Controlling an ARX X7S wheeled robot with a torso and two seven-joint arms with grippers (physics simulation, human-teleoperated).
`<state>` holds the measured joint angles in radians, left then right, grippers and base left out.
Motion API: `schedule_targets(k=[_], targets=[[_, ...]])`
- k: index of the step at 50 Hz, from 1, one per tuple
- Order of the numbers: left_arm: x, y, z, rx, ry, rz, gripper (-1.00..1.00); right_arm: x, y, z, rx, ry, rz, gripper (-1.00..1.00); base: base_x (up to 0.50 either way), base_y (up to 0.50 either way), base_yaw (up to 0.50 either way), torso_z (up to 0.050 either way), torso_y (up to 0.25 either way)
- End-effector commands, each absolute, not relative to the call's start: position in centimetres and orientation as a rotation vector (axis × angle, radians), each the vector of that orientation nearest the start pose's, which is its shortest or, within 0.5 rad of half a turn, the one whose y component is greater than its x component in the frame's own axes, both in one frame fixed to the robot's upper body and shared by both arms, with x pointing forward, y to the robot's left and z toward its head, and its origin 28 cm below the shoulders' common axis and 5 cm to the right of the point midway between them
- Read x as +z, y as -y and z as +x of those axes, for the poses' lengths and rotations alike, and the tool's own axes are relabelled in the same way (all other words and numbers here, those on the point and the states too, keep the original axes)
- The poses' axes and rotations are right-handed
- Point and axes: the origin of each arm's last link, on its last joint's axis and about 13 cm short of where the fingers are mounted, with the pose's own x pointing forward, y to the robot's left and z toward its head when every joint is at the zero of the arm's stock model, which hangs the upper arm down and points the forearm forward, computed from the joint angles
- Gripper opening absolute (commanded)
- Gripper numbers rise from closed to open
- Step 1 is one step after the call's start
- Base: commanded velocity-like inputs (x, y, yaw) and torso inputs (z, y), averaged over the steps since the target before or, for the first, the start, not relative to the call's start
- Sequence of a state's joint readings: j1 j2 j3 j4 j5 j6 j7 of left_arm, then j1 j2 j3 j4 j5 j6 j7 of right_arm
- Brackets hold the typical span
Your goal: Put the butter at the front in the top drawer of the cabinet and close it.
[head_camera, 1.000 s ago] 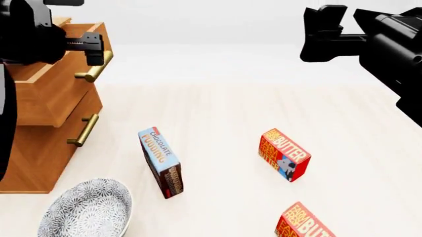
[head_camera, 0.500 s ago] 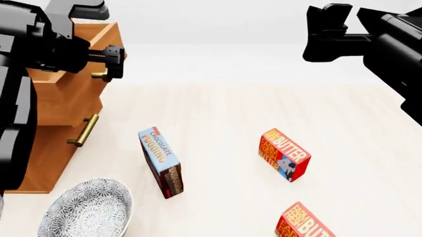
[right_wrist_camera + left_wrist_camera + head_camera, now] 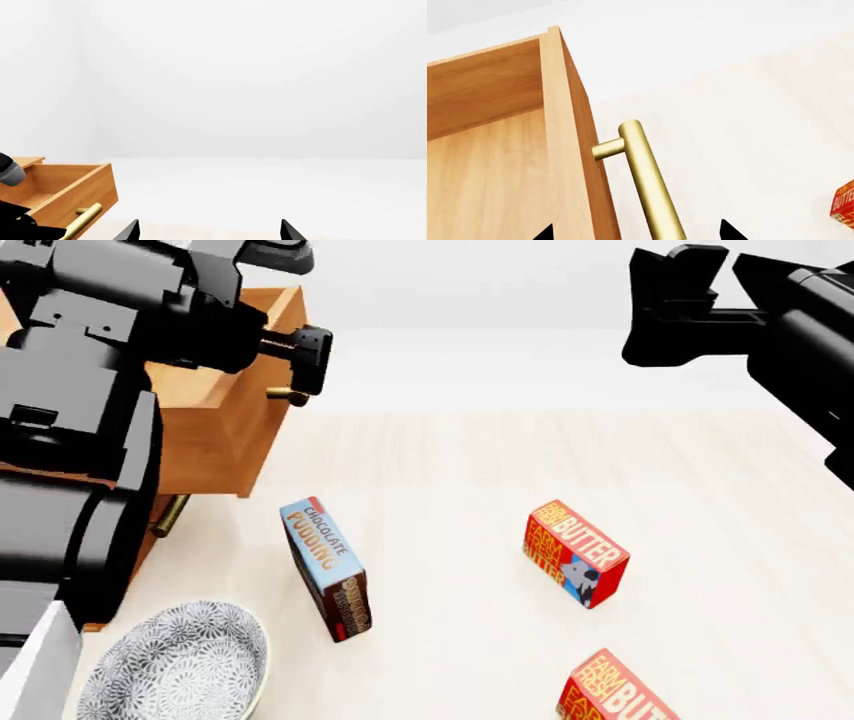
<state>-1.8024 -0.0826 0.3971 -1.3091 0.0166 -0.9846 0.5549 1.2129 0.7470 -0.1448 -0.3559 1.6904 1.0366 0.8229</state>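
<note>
with the top drawer (image 3: 227,420) out and the left gripper (image 3: 304,365) spread about its brass handle (image 3: 647,180), only opening done: front butter (image 3: 617,692) on the floor (image 3: 721,500), far off and low, unpicked; right gripper (image 3: 674,315) spread, empty.

Both arms are showing as blocky matte-black housings with ridged panels; the left arm (image 3: 94,350) has its black gripper (image 3: 304,362) spread about a brass drawer handle.

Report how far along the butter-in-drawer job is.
Done: the top drawer stands pulled out. In hand: the left gripper is at its brass handle. Left: the front butter lies untouched on the floor, the right gripper raised clear; loading and closing remain.
</note>
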Motion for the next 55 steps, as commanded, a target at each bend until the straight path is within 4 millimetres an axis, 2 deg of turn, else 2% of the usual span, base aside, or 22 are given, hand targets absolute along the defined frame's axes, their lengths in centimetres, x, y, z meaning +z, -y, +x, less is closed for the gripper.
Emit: schedule_targets(k=[1, 9, 11, 14, 15, 18, 19, 21, 23, 25, 28, 31, 33, 40, 43, 47, 50, 55], targets=[[32.4, -21.0, 40.9, -0.519, -0.568, 0.072, 1.0, 34.2, 15.7, 22.7, 0.206, 0.114, 0.112, 1.0, 0.0, 0.0, 0.0, 0.0, 0.0], [35.8, -19.0, 40.5, -0.62, -0.439, 0.064, 1.0, 34.2, 15.7, 22.6, 0.206, 0.115, 0.114, 1.0, 0.0, 0.0, 0.0, 0.0, 0.0], [37.2, -18.9, 40.4, -0.588, -0.369, 0.075, 1.0, 34.2, 15.7, 22.6, 0.207, 0.114, 0.114, 1.0, 0.01, 0.0, -0.01, 0.0, 0.0], [40.8, -18.9, 39.7, -0.525, -0.207, 0.078, 1.0, 34.1, 15.7, 22.7, 0.207, 0.111, 0.115, 1.0, 0.0, 0.0, -0.01, 0.0, 0.0], [42.1, -18.9, 39.4, -0.498, -0.151, 0.087, 1.0, 34.1, 15.6, 22.7, 0.207, 0.111, 0.114, 1.0, 0.0, 0.0, 0.0, 0.0, 0.0], [43.2, -20.5, 37.1, -0.374, -0.049, 0.073, 1.0, 34.1, 15.4, 22.8, 0.213, 0.111, 0.115, 1.0, 0.0, 0.0, 0.0, 0.0, 0.0], [44.2, -20.1, 35.8, -0.379, 0.04, 0.117, 1.0, 34.1, 15.4, 22.8, 0.215, 0.111, 0.115, 1.0, 0.0, 0.0, 0.0, 0.0, 0.0], [44.1, -20.2, 33.5, -0.319, 0.164, 0.233, 1.0, 34.0, 15.3, 22.8, 0.215, 0.11, 0.111, 1.0, 0.0, 0.0, 0.0, 0.0, 0.0], [43.3, -20.0, 31.3, -0.274, 0.284, 0.345, 1.0, 33.9, 15.3, 22.8, 0.216, 0.11, 0.109, 1.0, 0.0, 0.0, 0.0, 0.0, 0.0], [40.7, -20.4, 29.6, -0.187, 0.38, 0.423, 1.0, 33.7, 15.3, 22.9, 0.218, 0.106, 0.11, 1.0, 0.0, 0.0, 0.0, 0.0, 0.0], [36.5, -21.1, 27.8, -0.104, 0.399, 0.416, 1.0, 33.5, 15.3, 22.9, 0.218, 0.103, 0.114, 1.0, 0.0, 0.0, 0.0, 0.0, 0.0], [31.9, -22.0, 26.4, -0.085, 0.398, 0.425, 1.0, 33.4, 15.3, 22.9, 0.216, 0.101, 0.112, 1.0, 0.0, 0.0, 0.0, 0.0, 0.0], [30.0, -23.0, 25.3, -0.074, 0.425, 0.437, 1.0, 33.5, 15.3, 22.9, 0.217, 0.101, 0.108, 1.0, 0.0, 0.0, 0.0, 0.0, 0.0], [26.7, -25.8, 21.1, 0.021, 0.521, 0.384, 1.0, 33.6, 15.1, 22.8, 0.215, 0.111, 0.1, 1.0, 0.0, 0.0, 0.0, 0.0, 0.0], [25.4, -26.1, 19.5, 0.099, 0.617, 0.411, 1.0, 33.7, 15.1, 22.5, 0.212, 0.117, 0.097, 1.0, 0.0, 0.0, 0.0, 0.0, 0.0], [24.8, -26.2, 17.4, 0.172, 0.719, 0.439, 1.0, 33.8, 15.1, 22.3, 0.21, 0.122, 0.094, 1.0, 0.0, 0.0, 0.0, 0.0, 0.0], [24.0, -26.3, 16.6, 0.169, 0.734, 0.4, 1.0, 33.8, 15.1, 22.2, 0.212, 0.123, 0.093, 1.0, 0.0, 0.0, 0.0, 0.0, 0.0], [21.5, -26.8, 15.5, 0.166, 0.718, 0.383, 1.0, 33.4, 15.1, 22.0, 0.21, 0.12, 0.093, 1.0, 0.0, 0.0, 0.0, 0.0, 0.0]])
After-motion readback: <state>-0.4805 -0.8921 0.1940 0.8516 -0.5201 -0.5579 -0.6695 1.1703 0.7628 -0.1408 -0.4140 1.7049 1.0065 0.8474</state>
